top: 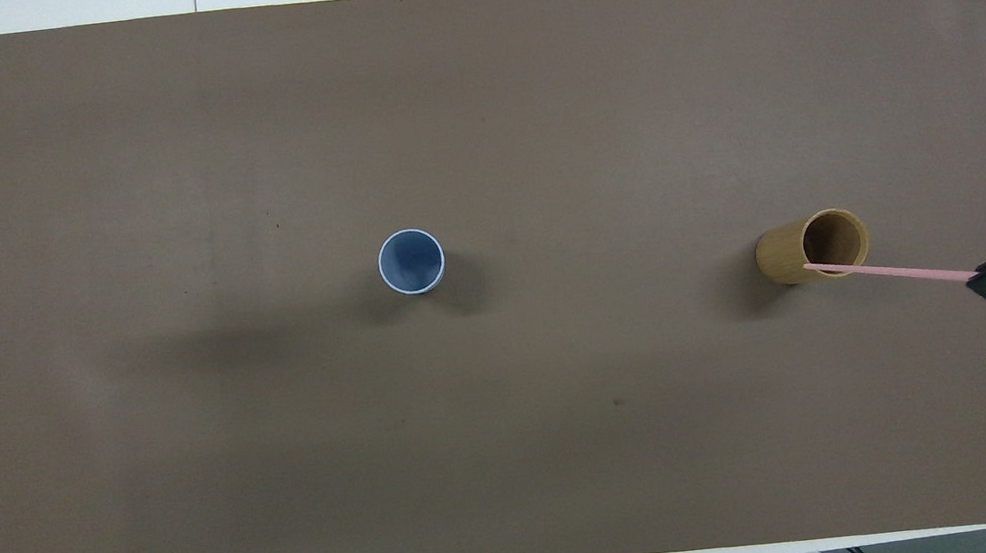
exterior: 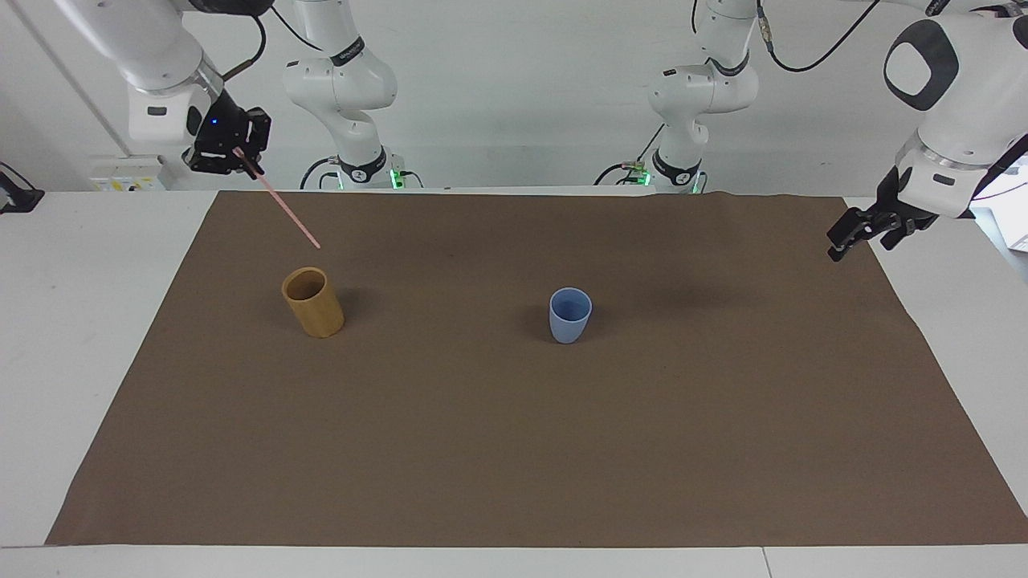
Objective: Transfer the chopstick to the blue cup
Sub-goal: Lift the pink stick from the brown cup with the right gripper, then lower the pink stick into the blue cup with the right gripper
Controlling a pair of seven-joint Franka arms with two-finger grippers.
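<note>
Above the bamboo cup [exterior: 312, 302], the right gripper [exterior: 238, 152] fingers pinched the chopstick [exterior: 279, 204].
It slanted down from the fingers toward the blue cup [exterior: 570, 315]; the left gripper [exterior: 858, 233] waited open.

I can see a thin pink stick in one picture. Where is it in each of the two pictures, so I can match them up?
Facing view: the chopstick hangs slanted in the air, gripped by the right gripper, above the brown cup.
Overhead view: the same chopstick runs from the gripper at the picture's edge to over the brown cup's mouth.
Shared landmark: the blue cup, mid-table.
</note>
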